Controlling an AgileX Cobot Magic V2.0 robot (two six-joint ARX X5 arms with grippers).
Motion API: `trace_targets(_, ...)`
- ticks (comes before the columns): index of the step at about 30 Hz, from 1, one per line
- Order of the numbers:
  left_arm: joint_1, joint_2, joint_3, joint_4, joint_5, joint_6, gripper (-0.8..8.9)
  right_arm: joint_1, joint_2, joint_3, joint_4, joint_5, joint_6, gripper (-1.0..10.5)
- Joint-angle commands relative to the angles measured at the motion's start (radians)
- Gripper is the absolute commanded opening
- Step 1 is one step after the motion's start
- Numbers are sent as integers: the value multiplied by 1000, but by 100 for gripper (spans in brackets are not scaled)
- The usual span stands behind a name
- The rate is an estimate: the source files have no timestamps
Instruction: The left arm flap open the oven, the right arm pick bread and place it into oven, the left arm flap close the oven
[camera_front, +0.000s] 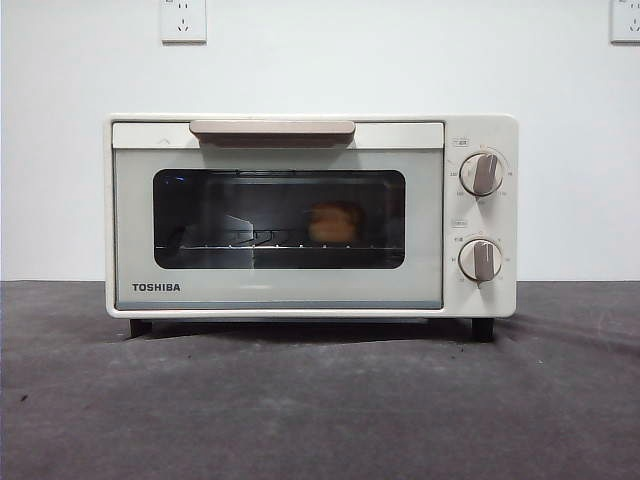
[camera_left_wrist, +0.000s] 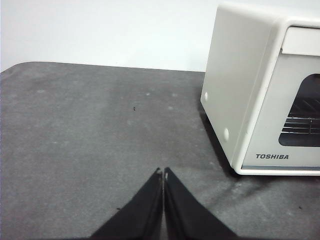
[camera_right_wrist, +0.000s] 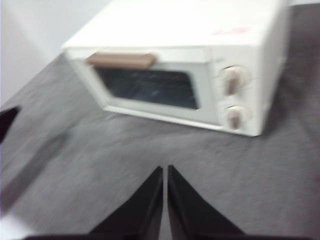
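We judge little is left to go wrong; the oven (camera_front: 310, 215) stands centre frame in the front view with its door shut, and the bread (camera_front: 335, 223) sits inside on the wire rack (camera_front: 270, 243), right of the window's middle. The left gripper (camera_left_wrist: 163, 171) has its jaws pressed together, holding nothing, over bare table (camera_left_wrist: 90, 130) with the oven at the right edge of its view; the right gripper (camera_right_wrist: 164, 169) is likewise closed and empty, the oven across the upper part of its blurred view. The one risk we see is a door not fully latched, which we cannot check here. We count one oven, one loaf, one bar handle (camera_front: 272, 129), two knobs (camera_front: 481, 173), two grippers, two wall sockets (camera_front: 183, 20).
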Motion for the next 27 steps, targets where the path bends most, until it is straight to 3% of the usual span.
trace_targets(1,1,0,-21,11,-2,8,10,-87,-13,-48,9,8,-61,11)
trace_targets(5,1,0,-21,11,-2,8,10,-275,-80,-217,120,15,-204,11)
trace_targets(8,1,0,-21,11,-2,8,10,-423,-165,-380,296,-53,-348,11)
trace_targets(10,1,0,-21,11,-2,8,10,-528,-225,-485,427,-116,-398,11)
trace_targets(16,1,0,-21,11,-2,8,10,-734,-343,-676,613,-174,-426,11)
trace_targets(27,1,0,-21,12,-2,8,10,-771,-388,-789,609,-171,-473,11)
